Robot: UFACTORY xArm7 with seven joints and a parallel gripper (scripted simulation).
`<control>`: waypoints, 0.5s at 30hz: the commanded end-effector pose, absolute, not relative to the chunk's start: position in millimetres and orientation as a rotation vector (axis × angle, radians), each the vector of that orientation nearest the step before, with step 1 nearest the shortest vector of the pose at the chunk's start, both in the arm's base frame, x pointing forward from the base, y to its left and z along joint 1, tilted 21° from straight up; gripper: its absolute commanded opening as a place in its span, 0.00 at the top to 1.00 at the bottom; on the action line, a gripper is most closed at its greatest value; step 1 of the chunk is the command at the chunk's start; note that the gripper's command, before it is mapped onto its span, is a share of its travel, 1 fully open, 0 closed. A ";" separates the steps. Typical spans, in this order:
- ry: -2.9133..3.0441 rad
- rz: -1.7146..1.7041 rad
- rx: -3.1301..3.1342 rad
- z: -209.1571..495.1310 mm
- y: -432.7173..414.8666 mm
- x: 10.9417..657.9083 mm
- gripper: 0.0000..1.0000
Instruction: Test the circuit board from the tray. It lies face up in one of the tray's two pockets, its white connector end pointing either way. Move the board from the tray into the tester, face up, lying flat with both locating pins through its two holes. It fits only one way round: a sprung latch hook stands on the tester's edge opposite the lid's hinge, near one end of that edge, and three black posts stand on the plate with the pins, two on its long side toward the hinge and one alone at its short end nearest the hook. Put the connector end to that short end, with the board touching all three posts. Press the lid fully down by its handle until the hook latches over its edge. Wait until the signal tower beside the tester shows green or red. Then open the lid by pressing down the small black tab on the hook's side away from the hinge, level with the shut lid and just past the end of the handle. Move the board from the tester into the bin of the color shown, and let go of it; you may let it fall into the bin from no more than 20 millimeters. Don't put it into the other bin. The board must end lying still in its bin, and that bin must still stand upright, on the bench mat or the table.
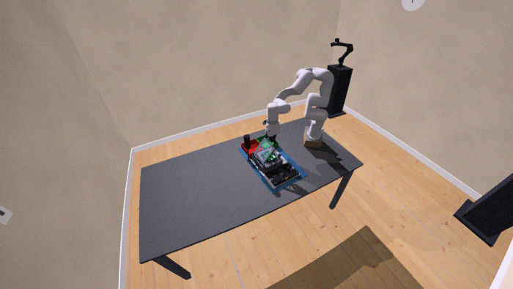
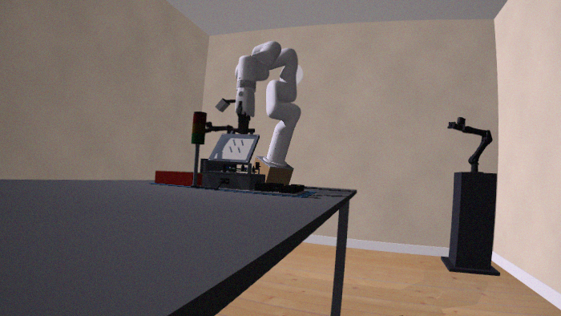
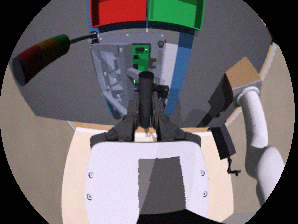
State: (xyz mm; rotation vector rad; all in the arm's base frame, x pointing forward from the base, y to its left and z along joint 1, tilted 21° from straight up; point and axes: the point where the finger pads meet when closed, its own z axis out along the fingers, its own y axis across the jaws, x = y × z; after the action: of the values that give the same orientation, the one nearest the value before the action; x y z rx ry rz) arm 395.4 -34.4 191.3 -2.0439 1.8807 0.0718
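Note:
My gripper (image 2: 243, 127) is shut on the black handle (image 2: 230, 129) of the tester's clear lid (image 2: 234, 147). The lid stands half raised, tilted over the tester (image 2: 228, 178). In the wrist view the handle (image 3: 147, 90) sits between my fingers, and the green circuit board (image 3: 140, 56) lies on the tester plate below it. The board also shows through the lid in the overhead view (image 1: 266, 154). The signal tower (image 2: 199, 128) stands beside the tester; I cannot tell whether a lamp is lit.
The black tray (image 1: 282, 176) lies on the blue mat on the tester's other side. The arm's base block (image 2: 276, 172) is close behind.

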 end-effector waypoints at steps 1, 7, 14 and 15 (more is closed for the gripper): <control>1.881 0.067 -2.041 175.0 -31.4 385.6 1.00; 1.881 0.067 -2.041 144.4 -24.1 372.6 1.00; 1.881 0.067 -2.041 121.2 -18.0 367.2 1.00; 1.881 0.067 -2.041 117.1 -16.9 366.4 1.00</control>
State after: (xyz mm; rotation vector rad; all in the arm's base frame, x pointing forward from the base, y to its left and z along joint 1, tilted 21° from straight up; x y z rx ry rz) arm 366.8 -19.9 129.9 -2.0412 1.8808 0.0668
